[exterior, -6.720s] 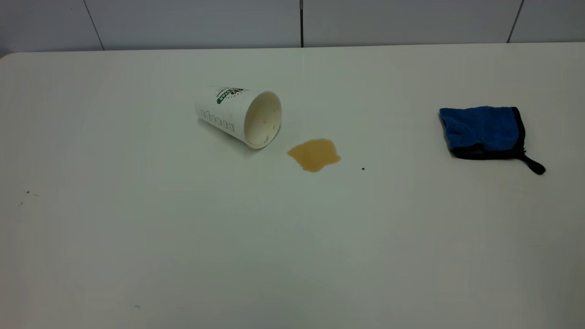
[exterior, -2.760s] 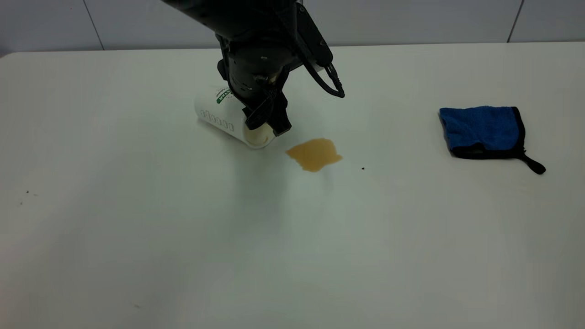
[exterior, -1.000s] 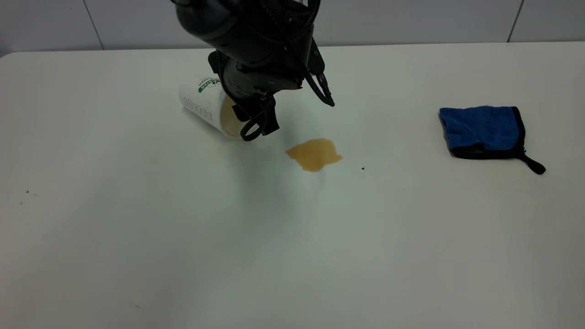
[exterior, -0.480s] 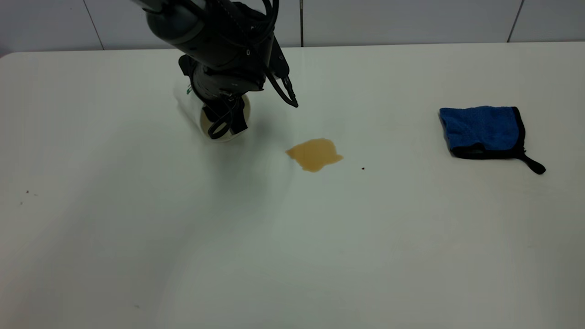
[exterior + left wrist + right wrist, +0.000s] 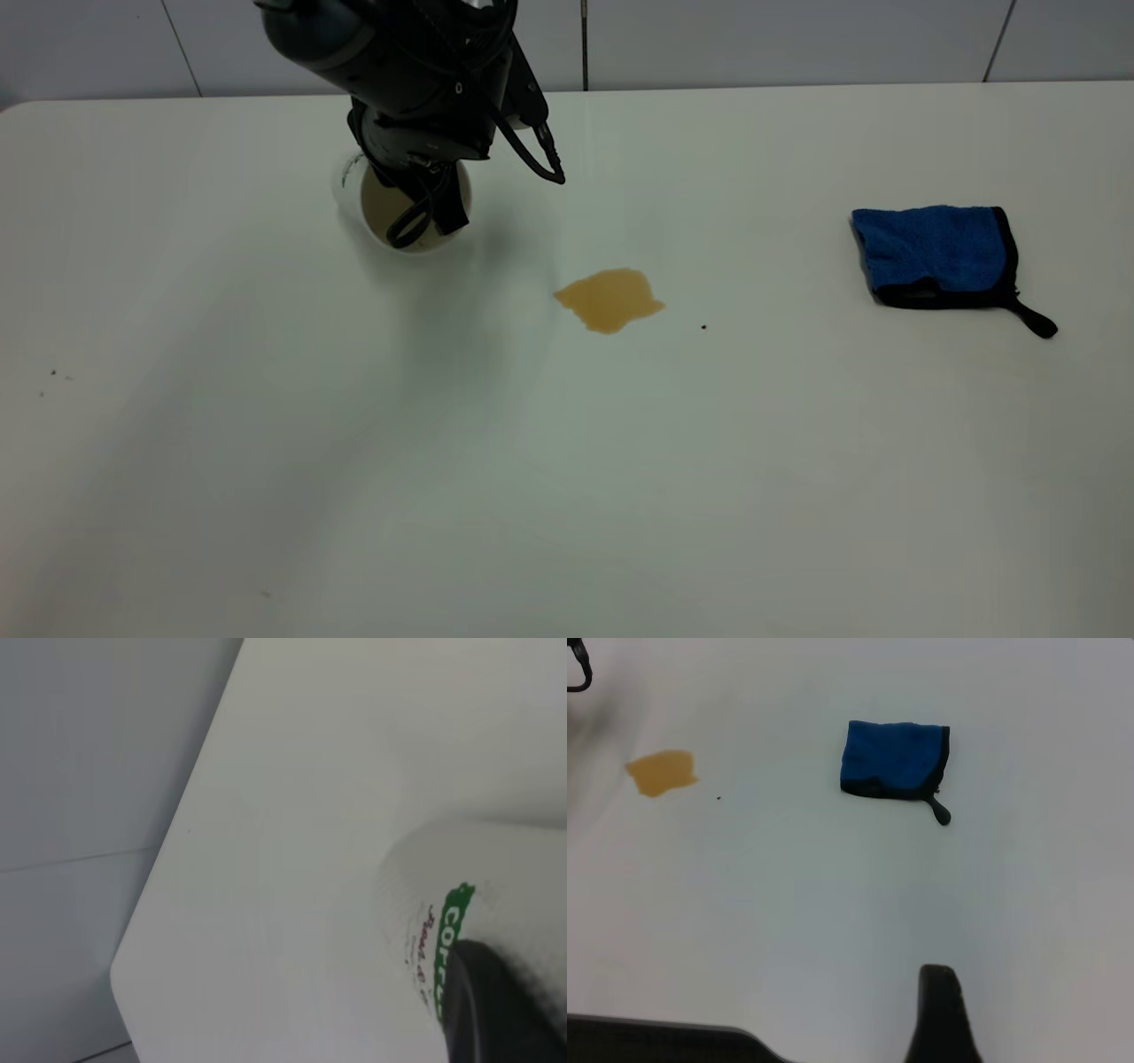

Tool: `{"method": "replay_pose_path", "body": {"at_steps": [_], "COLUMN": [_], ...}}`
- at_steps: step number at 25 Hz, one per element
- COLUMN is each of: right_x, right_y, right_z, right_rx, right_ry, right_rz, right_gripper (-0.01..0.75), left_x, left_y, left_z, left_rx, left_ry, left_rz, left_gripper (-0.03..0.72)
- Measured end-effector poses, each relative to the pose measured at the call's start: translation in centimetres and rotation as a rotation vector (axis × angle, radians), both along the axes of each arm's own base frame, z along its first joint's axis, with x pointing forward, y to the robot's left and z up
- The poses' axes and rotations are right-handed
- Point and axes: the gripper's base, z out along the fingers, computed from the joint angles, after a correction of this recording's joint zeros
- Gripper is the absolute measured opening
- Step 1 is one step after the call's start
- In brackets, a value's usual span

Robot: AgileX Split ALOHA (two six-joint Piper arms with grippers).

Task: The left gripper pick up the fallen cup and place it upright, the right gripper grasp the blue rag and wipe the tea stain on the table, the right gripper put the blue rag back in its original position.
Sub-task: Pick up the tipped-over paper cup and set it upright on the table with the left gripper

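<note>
White table (image 5: 567,496), grey tiled wall behind. Left gripper (image 5: 423,208) is clamped on the cup (image 5: 372,199) rim, one finger inside; cup is still tipped well over, mouth toward camera, inside looks empty (tea-stained). Stain (image 5: 609,299) just right of it; rag (image 5: 939,252) far right. Right gripper visible only in its own wrist view, jaws open.

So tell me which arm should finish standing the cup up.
Left. The left gripper is clamped on the cup rim, mouth tilted toward the camera. The right gripper hangs well off, above the table nearer the blue rag.
</note>
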Motion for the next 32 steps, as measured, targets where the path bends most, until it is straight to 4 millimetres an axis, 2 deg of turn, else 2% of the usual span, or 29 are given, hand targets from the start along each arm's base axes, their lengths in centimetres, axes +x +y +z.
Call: {"method": "replay_pose_path", "body": {"at_steps": [4,9,11,13,19,28,32], "right_x": [0.0,0.0,0.0,0.0,0.0,0.0,0.0], "right_y": [0.0,0.0,0.0,0.0,0.0,0.0,0.0], "right_z": [0.0,0.0,0.0,0.0,0.0,0.0,0.0], "right_rx": [0.0,0.0,0.0,0.0,0.0,0.0,0.0], "right_ry": [0.0,0.0,0.0,0.0,0.0,0.0,0.0], "right_rz": [0.0,0.0,0.0,0.0,0.0,0.0,0.0], "right_gripper": [0.58,0.58,0.58,0.58,0.58,0.58,0.58], "left_x": [0.0,0.2,0.3,0.4,0.5,0.9,1.0], "left_y": [-0.3,0.4,1.2,2.0,4.2,7.3,8.2], "left_z": [2.6,8.6,10.2,10.5,9.3,8.7,7.7], "left_rx": [-0.099,-0.331,-0.431,-0.524,-0.717,-0.972,-1.036], "left_ry": [-0.014,-0.056,-0.053,-0.018,0.171,0.454,0.527], "left_rz": [0.057,0.176,0.25,0.329,0.479,0.482,0.487], "left_gripper": [0.01,0.01,0.01,0.01,0.01,0.01,0.01]}}
